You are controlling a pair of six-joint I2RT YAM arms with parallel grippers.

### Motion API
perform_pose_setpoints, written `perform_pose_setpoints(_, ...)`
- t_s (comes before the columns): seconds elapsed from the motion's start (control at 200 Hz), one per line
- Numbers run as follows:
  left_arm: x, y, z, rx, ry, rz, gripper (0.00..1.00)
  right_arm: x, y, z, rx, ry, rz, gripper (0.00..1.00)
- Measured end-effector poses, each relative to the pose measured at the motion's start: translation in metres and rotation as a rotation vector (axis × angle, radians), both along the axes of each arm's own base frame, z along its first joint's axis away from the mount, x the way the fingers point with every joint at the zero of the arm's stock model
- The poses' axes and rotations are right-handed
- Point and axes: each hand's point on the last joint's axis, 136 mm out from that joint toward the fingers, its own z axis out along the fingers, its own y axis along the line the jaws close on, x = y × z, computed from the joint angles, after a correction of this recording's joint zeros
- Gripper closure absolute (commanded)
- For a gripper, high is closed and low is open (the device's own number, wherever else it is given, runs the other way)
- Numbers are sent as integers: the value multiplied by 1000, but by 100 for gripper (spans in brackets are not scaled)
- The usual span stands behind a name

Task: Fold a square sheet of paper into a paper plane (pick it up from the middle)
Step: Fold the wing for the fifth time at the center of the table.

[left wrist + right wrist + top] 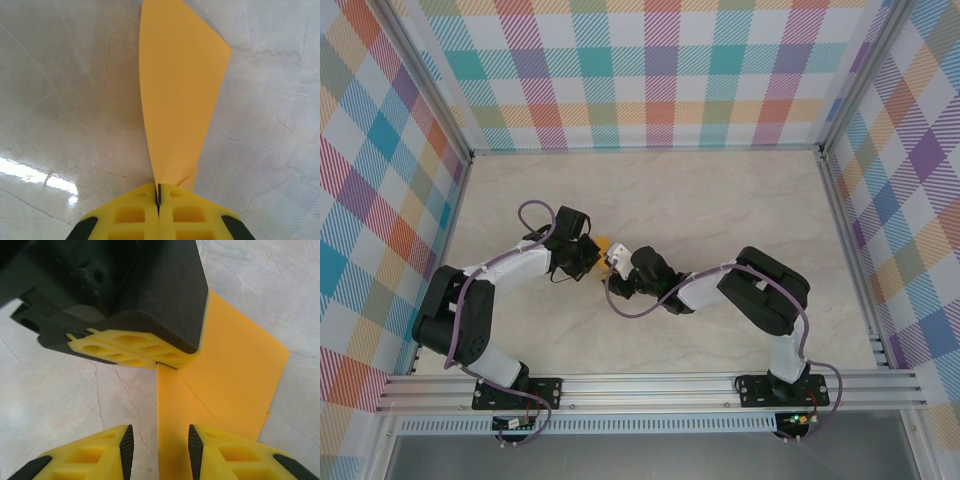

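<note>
Above the table centre, left gripper clenched on the folded square sheet of paper, long axis running straight out from its jaws; right gripper faces it, jaws apart, straddling the sheet's free end, not pinching

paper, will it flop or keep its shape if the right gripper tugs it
Probably fairly floppy: the paper is a thin folded sheet, pinched at one end by the left gripper. Its creases likely stiffen it somewhat. It looks very light, so it may slip or tear rather than resist the right gripper.
</note>
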Motion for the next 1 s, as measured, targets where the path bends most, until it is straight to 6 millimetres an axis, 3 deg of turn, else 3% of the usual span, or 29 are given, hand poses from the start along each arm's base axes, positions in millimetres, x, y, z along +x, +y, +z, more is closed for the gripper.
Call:
perform_pose_setpoints(0.405, 3, 3, -1, -8, 14, 52, 100, 18, 13, -1, 15, -51, -28, 74)
perform_pose_setpoints(0.5, 3, 4, -1, -5, 14, 55, 98, 19, 13, -2, 10, -64, -26, 81)
perform_pose_setpoints(0.75, 3, 6, -1, -4, 18, 51, 86, 19, 13, -1, 0, -84, -22, 90)
perform_pose_setpoints(0.87, 3, 9, -2, -9, 27, 57, 76, 18, 11, -3, -3, -94, -20, 91)
perform_pose_setpoints(1.0, 3, 13, -3, -22, 36, 65, 74, 13, 5, -8, -9, -90, -16, 91)
